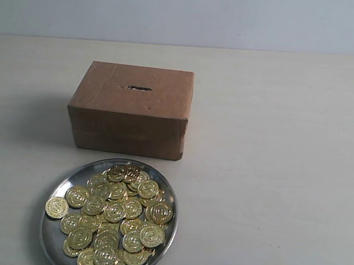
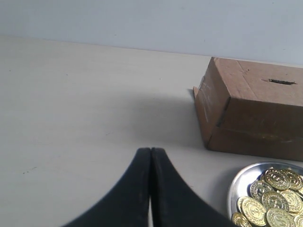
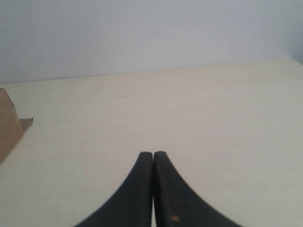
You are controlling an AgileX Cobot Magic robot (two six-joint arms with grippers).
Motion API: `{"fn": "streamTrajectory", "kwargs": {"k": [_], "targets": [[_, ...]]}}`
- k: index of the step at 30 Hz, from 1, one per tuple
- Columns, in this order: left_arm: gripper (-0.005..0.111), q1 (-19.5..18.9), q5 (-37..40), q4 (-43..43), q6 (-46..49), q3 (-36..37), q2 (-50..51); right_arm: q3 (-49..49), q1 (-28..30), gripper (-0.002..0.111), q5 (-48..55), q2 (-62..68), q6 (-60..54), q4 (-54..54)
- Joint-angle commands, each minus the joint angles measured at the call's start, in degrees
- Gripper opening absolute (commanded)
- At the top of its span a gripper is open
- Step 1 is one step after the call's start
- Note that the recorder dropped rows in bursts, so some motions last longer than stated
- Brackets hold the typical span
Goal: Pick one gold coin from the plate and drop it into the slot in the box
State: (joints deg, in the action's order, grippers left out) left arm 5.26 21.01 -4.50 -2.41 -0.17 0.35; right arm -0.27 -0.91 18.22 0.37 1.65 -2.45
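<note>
A round silver plate point(image 1: 62, 186) lies near the front of the table, heaped with several gold coins point(image 1: 114, 211); one coin point(image 1: 57, 207) overhangs its left rim. Behind it stands the brown cardboard box point(image 1: 127, 124), its dark slot point(image 1: 139, 88) in the top face. No arm shows in the exterior view. In the left wrist view my left gripper point(image 2: 150, 150) is shut and empty over bare table, with the box point(image 2: 251, 127), slot point(image 2: 282, 82) and plate point(image 2: 236, 185) off to one side. My right gripper point(image 3: 153, 154) is shut and empty, far from the plate.
The pale wooden table point(image 1: 288, 149) spreads wide on both sides of the box and plate. A plain light wall point(image 1: 189, 8) runs behind it. One corner of the box point(image 3: 8, 125) shows at the edge of the right wrist view.
</note>
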Motion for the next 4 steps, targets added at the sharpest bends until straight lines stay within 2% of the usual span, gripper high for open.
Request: {"fn": "streamTrajectory", "kwargs": {"k": [1, 4], "targets": [[0.000, -0.1, -0.4, 0.1, -0.1, 0.2, -0.4, 0.3, 0.3, 0.000, -0.3, -0.4, 0.1, 0.4], [0.000, -0.1, -0.4, 0.1, -0.1, 0.2, -0.4, 0.3, 0.3, 0.000, -0.3, -0.4, 0.1, 0.4]]}}
